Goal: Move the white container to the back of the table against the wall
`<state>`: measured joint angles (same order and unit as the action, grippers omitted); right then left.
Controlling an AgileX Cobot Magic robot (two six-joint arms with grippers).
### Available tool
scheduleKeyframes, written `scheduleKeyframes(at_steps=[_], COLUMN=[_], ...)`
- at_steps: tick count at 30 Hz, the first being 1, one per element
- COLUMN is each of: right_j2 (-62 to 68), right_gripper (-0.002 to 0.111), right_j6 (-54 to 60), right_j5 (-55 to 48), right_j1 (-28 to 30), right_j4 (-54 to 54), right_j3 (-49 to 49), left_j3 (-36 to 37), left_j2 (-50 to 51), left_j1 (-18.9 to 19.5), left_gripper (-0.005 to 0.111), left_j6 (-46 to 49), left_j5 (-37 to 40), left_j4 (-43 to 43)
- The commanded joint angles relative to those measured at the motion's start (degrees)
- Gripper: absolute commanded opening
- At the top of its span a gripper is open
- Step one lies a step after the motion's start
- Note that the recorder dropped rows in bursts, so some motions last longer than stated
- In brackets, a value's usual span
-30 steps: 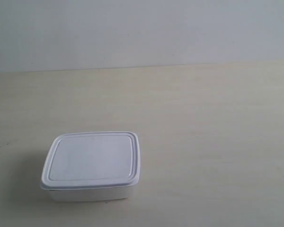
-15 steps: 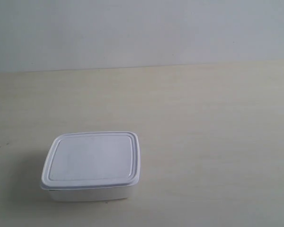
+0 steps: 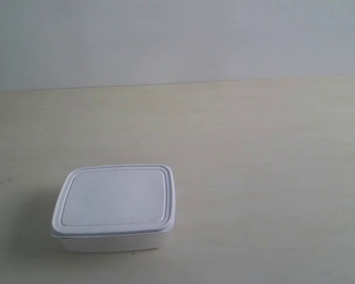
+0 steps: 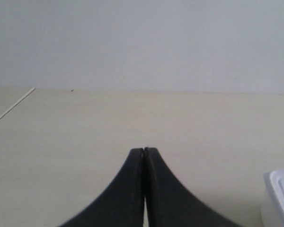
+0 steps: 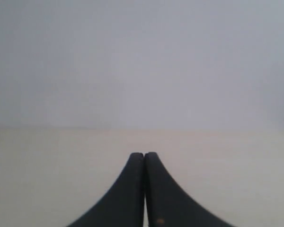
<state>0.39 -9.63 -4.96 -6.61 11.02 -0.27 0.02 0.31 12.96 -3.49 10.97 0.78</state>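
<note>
Pale table (image 3: pixel 272 177) under a plain wall (image 3: pixel 177 35): white container (image 3: pixel 113 207) sits well apart from the wall.
Left gripper (image 4: pixel 144 150) and right gripper (image 5: pixel 144 154) are closed and empty; the container lies near the left one, not touching it, flat-topped, rimmed and round-cornered.

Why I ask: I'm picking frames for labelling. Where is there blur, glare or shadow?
Exterior view: even light, no glare, a faint shadow beside the white container on the table. Left wrist view: the left gripper dark, soft-edged. Right wrist view: the right gripper likewise, the wall hazy.
</note>
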Motion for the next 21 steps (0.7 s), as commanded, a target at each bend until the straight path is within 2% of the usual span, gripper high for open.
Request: scheduleKeyframes(at_steps=[1, 4, 8, 13, 17, 21], right_j2=[-0.4, -0.4, -0.4, -0.4, -0.4, -0.4], right_gripper=[0.000, 0.000, 0.000, 0.000, 0.000, 0.000], right_j6=[-5.0, -7.6, -11.6, -14.5, -27.4, -33.8], right_j5=[12.4, 15.7, 22.5, 23.2, 22.0, 21.4], right_j1=[-0.1, -0.1, -0.1, -0.1, -0.1, -0.1], right_j4=[-5.2, -5.3, -6.1, -6.7, -5.8, 4.4], right_j3=[0.3, 0.3, 0.3, 0.3, 0.3, 0.3], left_j3=[0.0, 0.0, 0.0, 0.0, 0.0, 0.0], left_j2=[-0.3, -0.3, -0.3, -0.3, -0.3, -0.3], left_j1=[-0.4, -0.4, -0.4, -0.4, -2.8, -4.9], left_gripper=[0.000, 0.000, 0.000, 0.000, 0.000, 0.000], left_j6=[-14.1, -27.6, -40.6, -42.8, -42.8, -46.1], left_j5=[-8.2, -17.3, -21.8, -26.0, -29.5, -35.4], left_j4=[0.0, 0.0, 0.0, 0.0, 0.0, 0.0])
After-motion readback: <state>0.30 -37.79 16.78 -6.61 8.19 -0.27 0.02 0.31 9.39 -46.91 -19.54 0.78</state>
